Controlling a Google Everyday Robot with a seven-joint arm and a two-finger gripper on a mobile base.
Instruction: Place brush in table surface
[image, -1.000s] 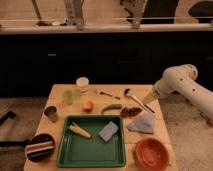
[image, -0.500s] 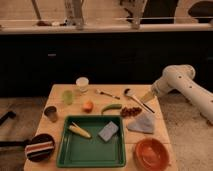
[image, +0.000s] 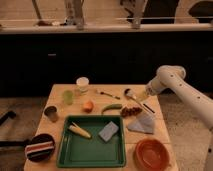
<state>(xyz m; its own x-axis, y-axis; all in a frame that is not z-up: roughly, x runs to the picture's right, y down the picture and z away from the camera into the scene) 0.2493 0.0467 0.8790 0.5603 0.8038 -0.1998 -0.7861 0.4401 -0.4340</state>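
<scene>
The brush (image: 130, 94) lies on the light tan wooden table surface (image: 60, 125) near its back right corner. Its round whitish head points left and its thin dark handle runs down to the right. My gripper (image: 144, 95), at the end of the white arm (image: 172, 80) that reaches in from the right, hangs just right of the brush head, well above the handle. It does not touch the brush.
A green tray (image: 90, 154) holds corn (image: 80, 131) and a grey sponge (image: 108, 131). Nearby are a green chilli (image: 112, 107), an orange fruit (image: 88, 105), a small utensil (image: 107, 94), cups (image: 68, 96), a grey cloth (image: 141, 124), an orange bowl (image: 151, 154) and a dark bowl (image: 40, 147).
My arm has swung left and slightly down, bringing the gripper closer to the brush. The things on the table have not moved.
</scene>
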